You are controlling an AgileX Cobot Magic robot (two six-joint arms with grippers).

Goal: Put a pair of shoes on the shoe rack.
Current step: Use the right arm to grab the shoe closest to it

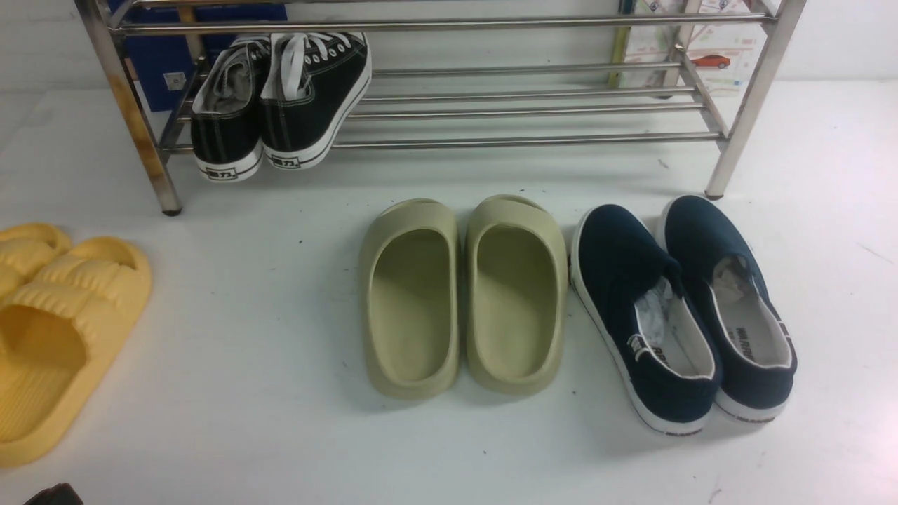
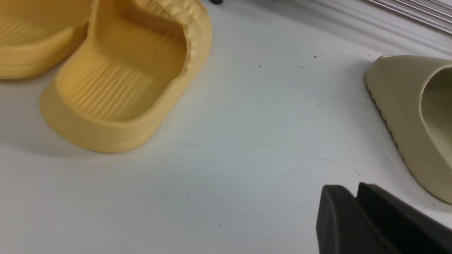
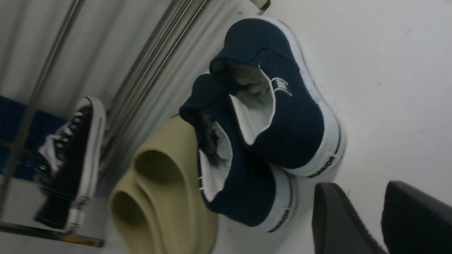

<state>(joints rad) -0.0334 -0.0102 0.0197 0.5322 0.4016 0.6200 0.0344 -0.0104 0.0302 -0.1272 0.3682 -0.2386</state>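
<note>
Front view: navy-blue canvas slip-on shoes wait on the white bench at four o'clock, shiny steel tube shoe rack at twelve. Right claw gapes empty, left claw clenched; grabbing one heel could shove its twin askew.

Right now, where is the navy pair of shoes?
Front view: the navy shoes stand on the right side, immediately right of the olive slides, just in front of the shoe rack's right leg.

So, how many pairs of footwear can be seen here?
4: black sneakers on the rack at left; on the floor, yellow slides far left, olive slides in the middle, navy shoes at right. Others may be off-frame.
</note>
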